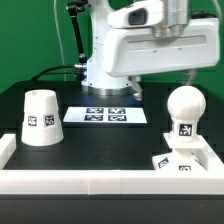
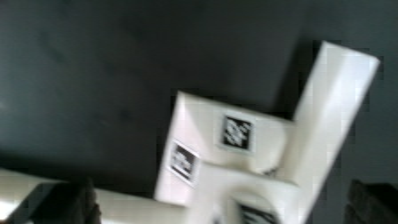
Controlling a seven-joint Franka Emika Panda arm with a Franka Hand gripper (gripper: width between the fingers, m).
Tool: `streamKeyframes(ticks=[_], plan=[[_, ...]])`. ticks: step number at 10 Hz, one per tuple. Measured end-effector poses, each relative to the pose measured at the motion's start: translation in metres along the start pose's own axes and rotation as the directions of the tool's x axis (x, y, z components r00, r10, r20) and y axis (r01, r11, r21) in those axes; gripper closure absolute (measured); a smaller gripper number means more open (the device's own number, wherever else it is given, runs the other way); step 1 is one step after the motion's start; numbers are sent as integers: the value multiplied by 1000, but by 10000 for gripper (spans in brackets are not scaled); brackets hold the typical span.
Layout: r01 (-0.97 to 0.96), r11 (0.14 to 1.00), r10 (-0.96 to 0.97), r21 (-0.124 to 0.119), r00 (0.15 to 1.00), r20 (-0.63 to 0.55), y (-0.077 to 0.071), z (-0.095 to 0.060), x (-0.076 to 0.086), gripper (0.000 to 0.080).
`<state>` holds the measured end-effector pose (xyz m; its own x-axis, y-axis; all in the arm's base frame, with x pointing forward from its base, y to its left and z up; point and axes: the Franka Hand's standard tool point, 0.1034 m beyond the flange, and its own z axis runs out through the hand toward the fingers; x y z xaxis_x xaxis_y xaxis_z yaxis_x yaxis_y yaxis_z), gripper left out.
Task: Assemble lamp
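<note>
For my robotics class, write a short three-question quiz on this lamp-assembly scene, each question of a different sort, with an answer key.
1. True or false: the shade already sits over the bulb.
2. Multiple choice: where does the marker board lie in the exterior view? A) between shade and bulb B) on top of the base C) under the shade
3. Fill in: the bulb stands upright on the flat square ____.

Key
1. False: the shade stands alone on the table at the exterior view's left, apart from the bulb.
2. A
3. base
</note>
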<state>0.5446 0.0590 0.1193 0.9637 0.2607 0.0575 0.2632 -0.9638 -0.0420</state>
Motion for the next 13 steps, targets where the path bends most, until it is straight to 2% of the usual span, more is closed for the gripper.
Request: streamKeyframes(ticks=[1, 3, 4, 5, 6, 9, 10, 13], plan=[[-33, 999, 33, -1, 999, 8, 13, 1, -11, 101], [-108, 994, 108, 0, 994, 24, 57, -1, -27, 101], [-101, 995, 101, 15, 994, 49, 81, -24, -21, 101], [-113, 994, 113, 2, 994, 10, 87, -32, -9, 101], [-106, 994, 106, 5, 994, 21, 83, -26, -13, 101], [-118, 993, 117, 5, 993, 27, 84, -24, -18, 101], [-135, 991, 134, 5, 990, 44, 86, -19, -30, 101], [-171, 985, 170, 1, 983, 72, 116, -16, -74, 101]])
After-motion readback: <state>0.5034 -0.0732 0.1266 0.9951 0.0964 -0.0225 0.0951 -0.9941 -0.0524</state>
